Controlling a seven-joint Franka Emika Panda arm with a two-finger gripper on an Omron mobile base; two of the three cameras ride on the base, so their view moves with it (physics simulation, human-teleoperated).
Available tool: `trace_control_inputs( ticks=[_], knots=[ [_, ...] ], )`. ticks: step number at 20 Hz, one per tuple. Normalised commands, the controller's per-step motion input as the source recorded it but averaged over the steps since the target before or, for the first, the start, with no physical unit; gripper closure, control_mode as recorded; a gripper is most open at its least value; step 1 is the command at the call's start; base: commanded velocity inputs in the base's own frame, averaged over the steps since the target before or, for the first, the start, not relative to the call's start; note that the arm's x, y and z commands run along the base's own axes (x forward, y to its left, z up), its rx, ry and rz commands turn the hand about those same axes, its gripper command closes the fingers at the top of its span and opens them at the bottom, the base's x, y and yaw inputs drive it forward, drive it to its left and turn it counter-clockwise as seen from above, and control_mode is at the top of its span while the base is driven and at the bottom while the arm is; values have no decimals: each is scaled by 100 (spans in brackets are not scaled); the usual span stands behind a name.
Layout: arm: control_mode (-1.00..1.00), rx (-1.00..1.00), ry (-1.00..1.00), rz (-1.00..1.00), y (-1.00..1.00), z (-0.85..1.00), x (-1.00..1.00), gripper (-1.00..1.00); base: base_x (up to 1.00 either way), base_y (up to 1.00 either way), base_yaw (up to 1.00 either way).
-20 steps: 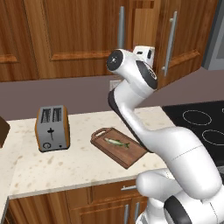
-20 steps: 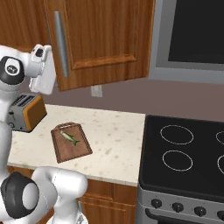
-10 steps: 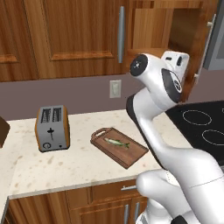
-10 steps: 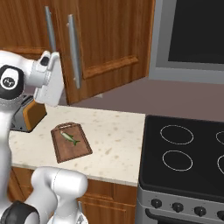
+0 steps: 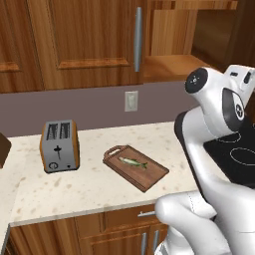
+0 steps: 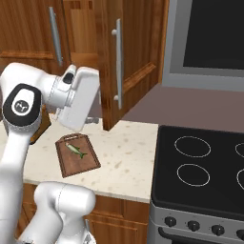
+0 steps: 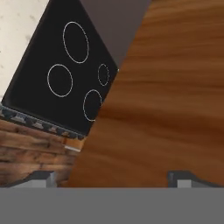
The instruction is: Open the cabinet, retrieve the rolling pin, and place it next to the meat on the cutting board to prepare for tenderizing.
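- Where the counter begins at the far left of the left base view, a dark brown object pokes in at the edge, too cropped to identify.
- Next along stands the toaster, silver with wood sides, upright, slots facing up, well apart from the board.
- Right of the toaster lies the cutting board, flat and angled, its looped handle pointing toward the toaster; in the right base view the same board sits near the counter's front edge.
- On the board rests the meat, a slender fish shape lying near the middle; from the other side the meat lies in the board's upper half.
- Above the counter hangs the cabinet: its left door is closed with a vertical silver handle; its right door is swung out, exposing a lighter wood interior with a bare shelf.
- No rolling pin can be made out on the visible shelf.
- A wall outlet sits on the grey backsplash under the cabinet.
- The gripper has its jaws spread wide and holds nothing; its finger tips sit close against the brown wood face of the open door.
- Farthest right is the black stove with ringed burners, and the dark microwave hangs above it.
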Motion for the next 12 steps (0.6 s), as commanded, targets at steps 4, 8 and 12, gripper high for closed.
trace_control_inputs(
  ticks=[4, 8, 12],
  knots=[
    [-100, -1, 0, -3, -40, -2, -12, -100, 0, 0, 0],
    [-100, 0, -1, 0, 3, -1, -19, -100, 0, 0, 0],
    [-100, 0, -9, 0, 48, 0, -45, -100, 0, 0, 0]
  ],
)
